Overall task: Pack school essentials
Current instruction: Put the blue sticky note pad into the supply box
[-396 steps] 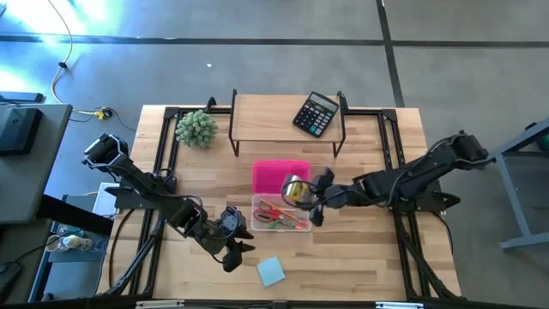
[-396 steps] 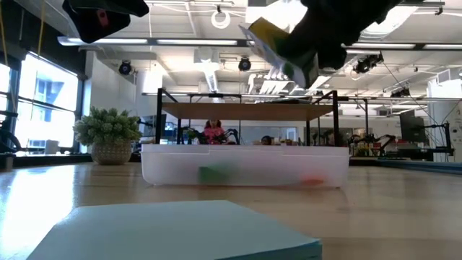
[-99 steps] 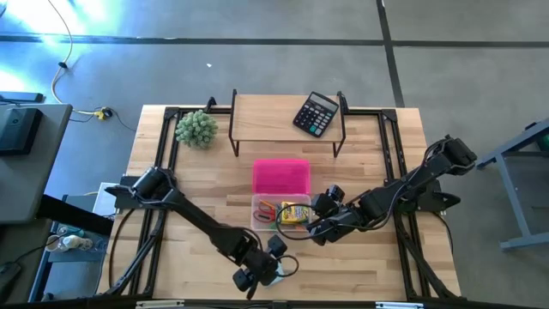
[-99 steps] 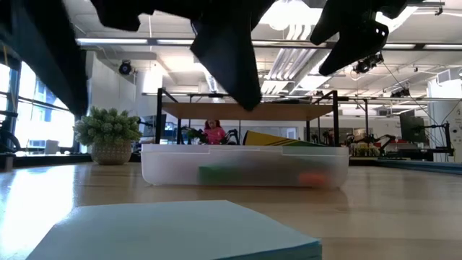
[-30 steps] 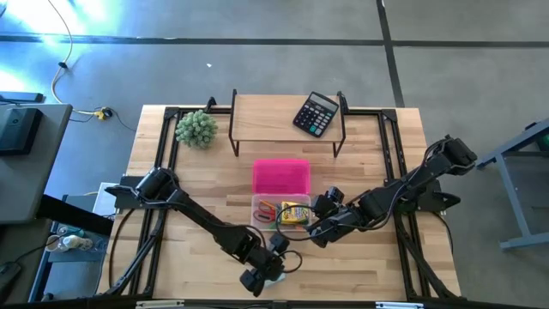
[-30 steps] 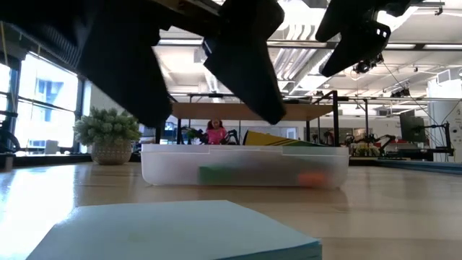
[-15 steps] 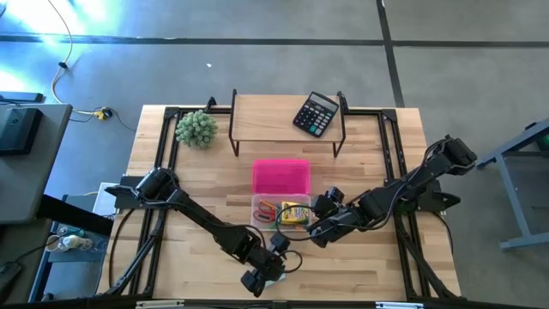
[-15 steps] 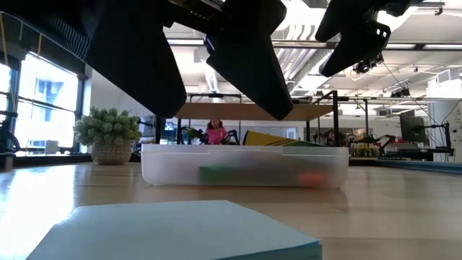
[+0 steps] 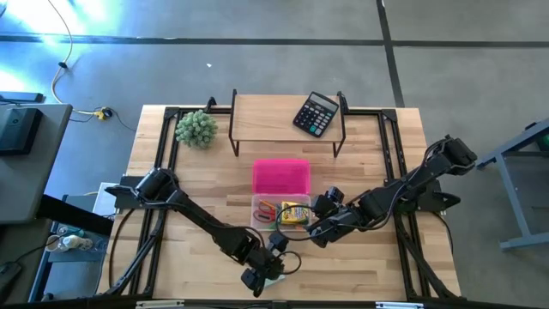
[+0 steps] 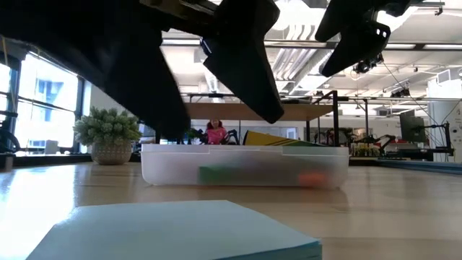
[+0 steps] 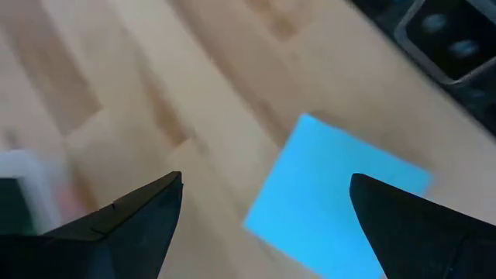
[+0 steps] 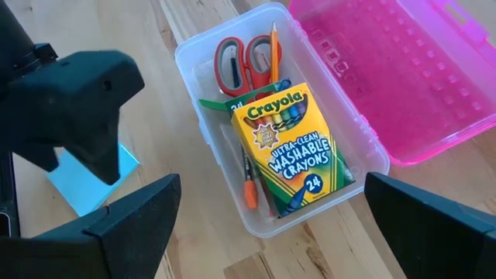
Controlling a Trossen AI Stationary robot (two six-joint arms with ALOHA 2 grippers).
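The left gripper [image 11: 263,201] hangs spread wide just over the blue pad [image 11: 341,198], likely ready to pinch it. Farther off, the box [image 12: 267,124] holds crayons [image 12: 291,147] and scissors [image 12: 240,62]. The right gripper [image 12: 271,221] waits above it, spread, out of the way.

One clear box [image 12: 225,93] with one pink lid [image 12: 403,85] sits on the bench [image 9: 360,257], holding one crayon box [image 12: 294,151], one pair of scissors [image 12: 240,62] and at least two pencils [image 12: 273,43]. One blue note pad [image 11: 333,201] lies outside it. Farther back stand one wooden shelf [image 9: 274,116], one calculator [image 9: 316,113] and one green plant [image 9: 196,128], and two arms reach in, each with one end effector.
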